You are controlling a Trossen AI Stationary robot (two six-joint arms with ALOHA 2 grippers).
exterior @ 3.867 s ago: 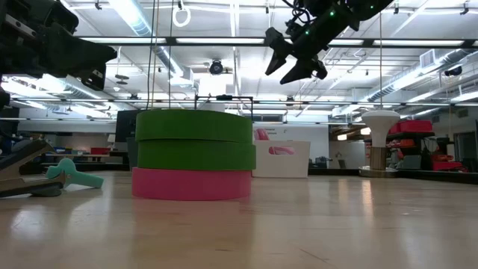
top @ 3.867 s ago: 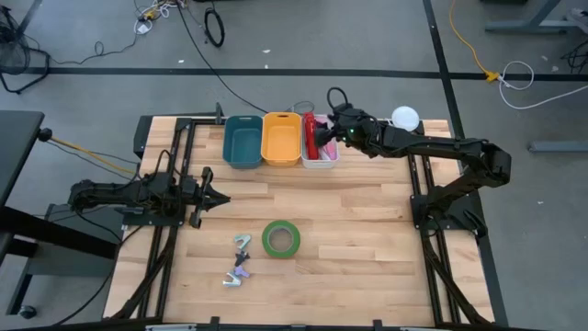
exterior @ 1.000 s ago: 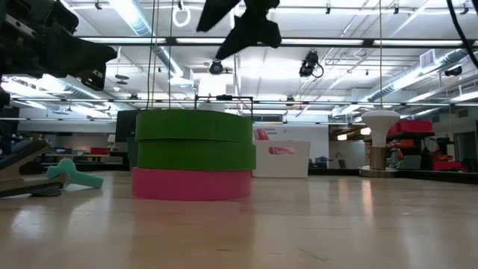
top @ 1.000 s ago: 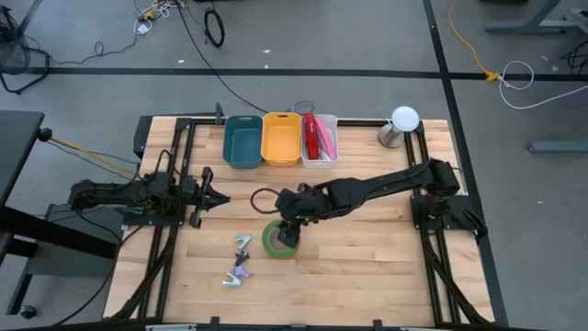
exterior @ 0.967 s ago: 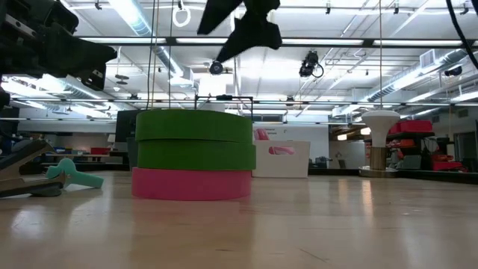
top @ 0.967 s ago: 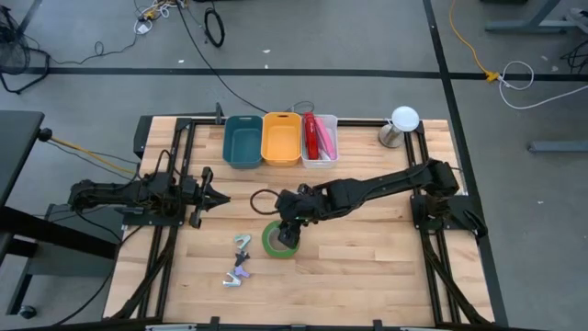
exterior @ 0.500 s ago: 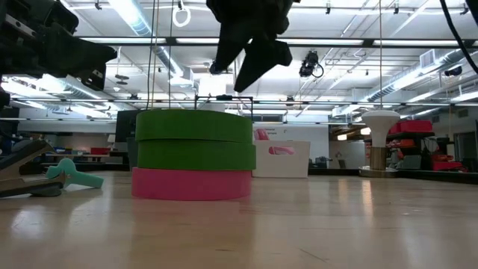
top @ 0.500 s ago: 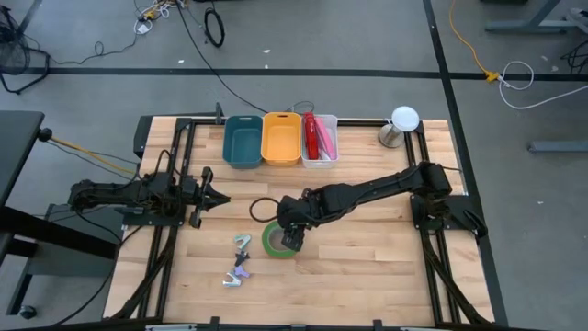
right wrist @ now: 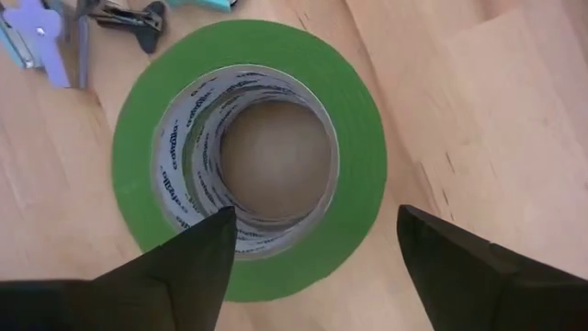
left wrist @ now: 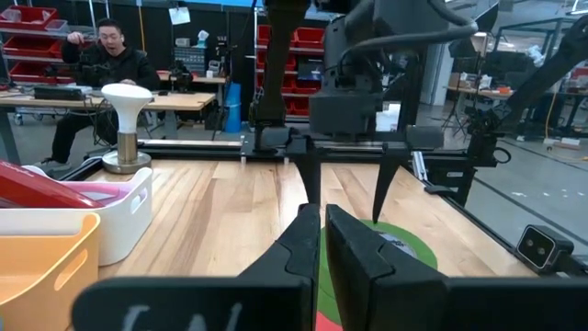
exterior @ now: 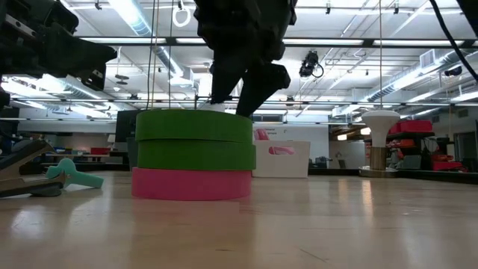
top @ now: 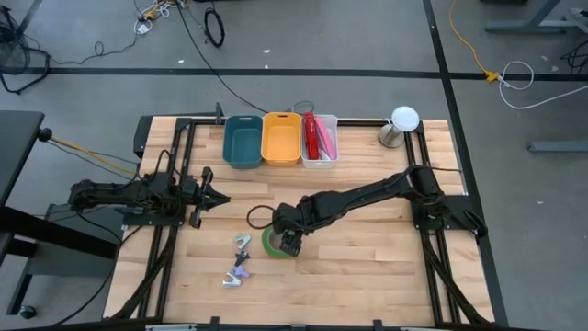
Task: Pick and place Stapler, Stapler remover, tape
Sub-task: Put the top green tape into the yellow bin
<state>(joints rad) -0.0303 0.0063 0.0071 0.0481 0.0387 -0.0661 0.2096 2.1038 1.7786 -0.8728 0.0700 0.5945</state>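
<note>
Now your right gripper (top: 290,241) is dropping onto the tape (top: 273,242) with its fingers spread wide, where a second ago it was higher and toward one o'clock. You are lining up the pick, I judge. The roll is lying flat mid-table, one finger over its hole, the other past its rim. Your left gripper (top: 209,197) is waiting clenched at ten o'clock.

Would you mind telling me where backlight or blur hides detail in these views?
Low view: ceiling lights leave the right gripper a black silhouette above the tape. Right wrist view: the near fingers are dark and soft while the tape is sharp. Left wrist view: the left gripper blurs up close.
</note>
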